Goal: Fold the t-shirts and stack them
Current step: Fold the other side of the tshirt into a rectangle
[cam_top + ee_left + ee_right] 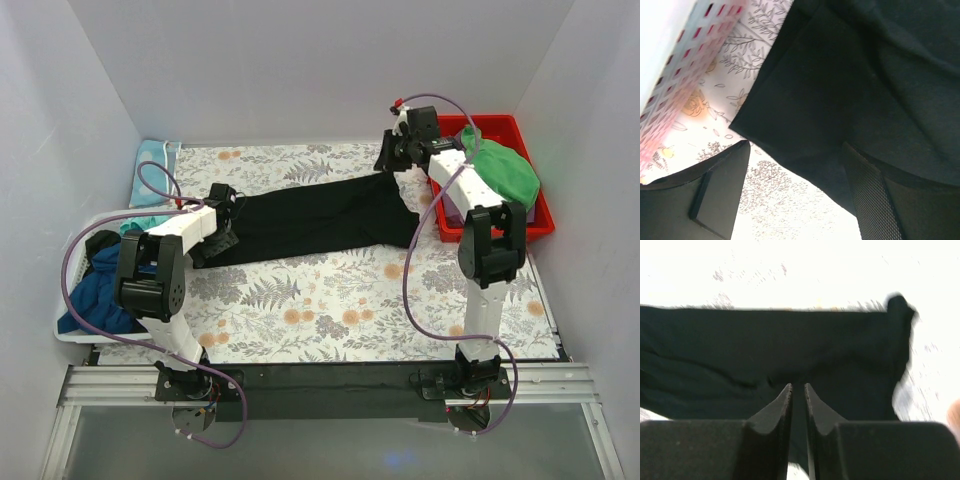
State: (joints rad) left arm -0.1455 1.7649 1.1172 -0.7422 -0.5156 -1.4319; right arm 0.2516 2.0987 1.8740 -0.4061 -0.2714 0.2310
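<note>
**Black shirt stretched between both arms: square up before you fold**

Black cloth runs across the middle of the floral table cover (330, 300), so start your check at the left. The white slotted basket (70, 335) sits at the left edge holding a dark blue shirt (95, 295) and a scrap of teal cloth (140, 224); leave those alone for now.

Just right of it, your left gripper (795, 165) hangs over the left end of the black t-shirt (310, 225), its jaws spread wide with nothing between them. One finger stands over bare table cover and the other over the cloth, so the shirt's edge crosses the gap at a slant. Shift onto the corner and come straight down, taking all layers of the edge rather than the top one alone.

The shirt lies as a long band, already narrowed lengthwise, reaching far and right to your right gripper (798, 387). Those jaws stand almost pressed together, with only a thin slit. You cannot tell whether a fold of cloth sits in it, so confirm the hold before you lift.

Move both ends together, level and taut, or the band will probably twist. At the far right a red bin (500, 128) holds a green cloth (505, 170).
</note>
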